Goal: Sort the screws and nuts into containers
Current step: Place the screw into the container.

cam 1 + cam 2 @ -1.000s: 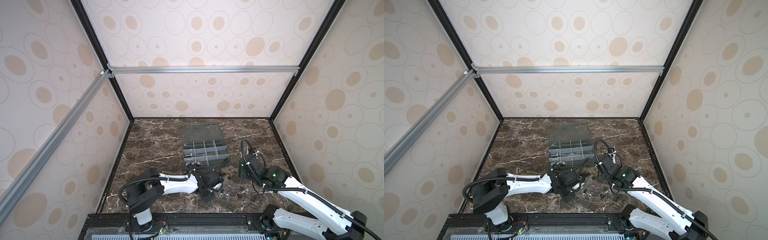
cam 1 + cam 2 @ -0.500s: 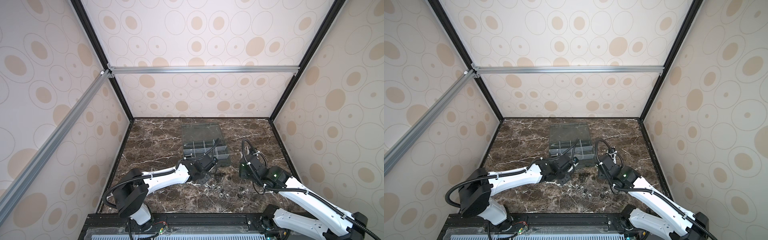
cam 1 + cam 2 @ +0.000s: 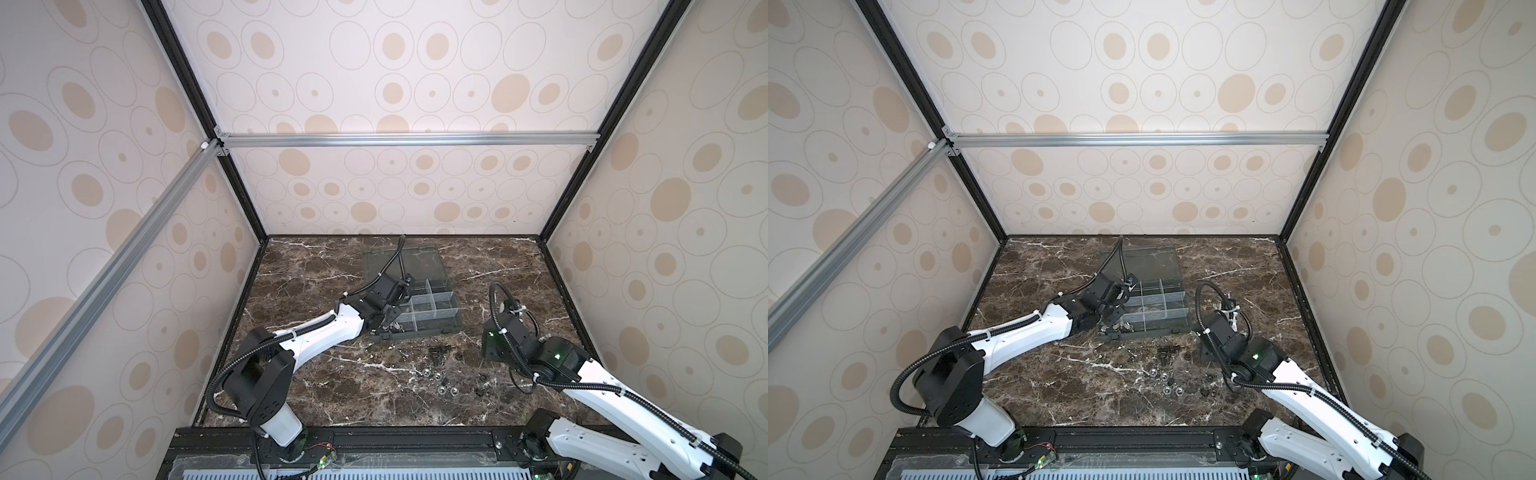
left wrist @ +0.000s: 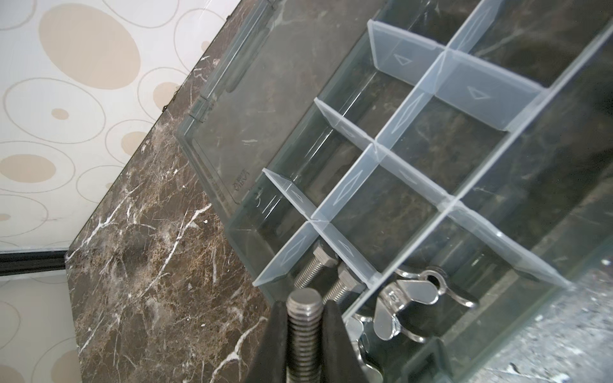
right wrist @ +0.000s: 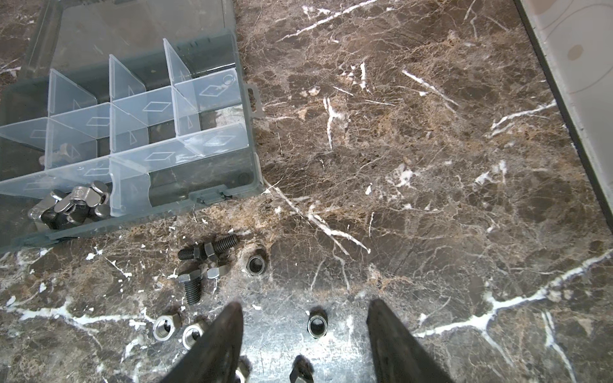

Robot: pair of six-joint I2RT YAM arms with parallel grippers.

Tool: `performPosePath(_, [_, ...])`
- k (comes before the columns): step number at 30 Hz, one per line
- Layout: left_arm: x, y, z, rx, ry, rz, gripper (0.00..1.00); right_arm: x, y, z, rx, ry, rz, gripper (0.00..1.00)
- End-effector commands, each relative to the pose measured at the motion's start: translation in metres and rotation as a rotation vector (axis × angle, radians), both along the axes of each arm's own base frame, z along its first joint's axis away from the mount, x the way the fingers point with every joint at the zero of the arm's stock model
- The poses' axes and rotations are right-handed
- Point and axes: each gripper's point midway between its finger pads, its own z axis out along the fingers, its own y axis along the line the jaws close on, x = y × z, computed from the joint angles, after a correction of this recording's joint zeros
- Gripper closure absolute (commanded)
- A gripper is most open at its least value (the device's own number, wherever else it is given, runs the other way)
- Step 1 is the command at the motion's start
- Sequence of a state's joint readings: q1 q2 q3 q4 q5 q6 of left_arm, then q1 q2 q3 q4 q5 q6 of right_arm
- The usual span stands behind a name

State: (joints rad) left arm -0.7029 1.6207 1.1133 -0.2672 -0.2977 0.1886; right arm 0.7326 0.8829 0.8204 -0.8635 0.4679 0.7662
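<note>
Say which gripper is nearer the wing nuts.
Left. Left gripper, holding a silver screw, hangs beside the wing nuts; right gripper is open over loose nuts outside the box.

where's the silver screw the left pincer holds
In the left wrist view the shiny silver screw is clamped in the left pincer, at the near left corner of the smoky-grey plastic organiser box, beside the compartment holding two more silver screws.
</note>
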Motion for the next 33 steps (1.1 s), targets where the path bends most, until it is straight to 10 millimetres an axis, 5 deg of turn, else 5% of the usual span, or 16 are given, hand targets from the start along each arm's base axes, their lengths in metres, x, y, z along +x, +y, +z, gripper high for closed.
performPosePath(1, [0.024,0.002,0.016,0.002,-0.077,-0.004,0.94,-0.007,-0.011,-0.004,-0.013,0.017,-0.036,0.37])
performPosePath(15, [0.029,0.008,-0.018,0.014,-0.007,-0.015,0.88,-0.010,-0.015,-0.006,-0.010,0.019,-0.049,0.37])
performPosePath(26, [0.026,0.012,-0.023,0.002,0.007,0.000,0.57,-0.010,-0.014,-0.005,-0.007,0.017,-0.049,0.37])
performPosePath(33, [0.022,0.013,-0.010,-0.054,-0.004,0.018,0.51,-0.009,-0.014,-0.004,-0.011,0.015,-0.046,0.37])
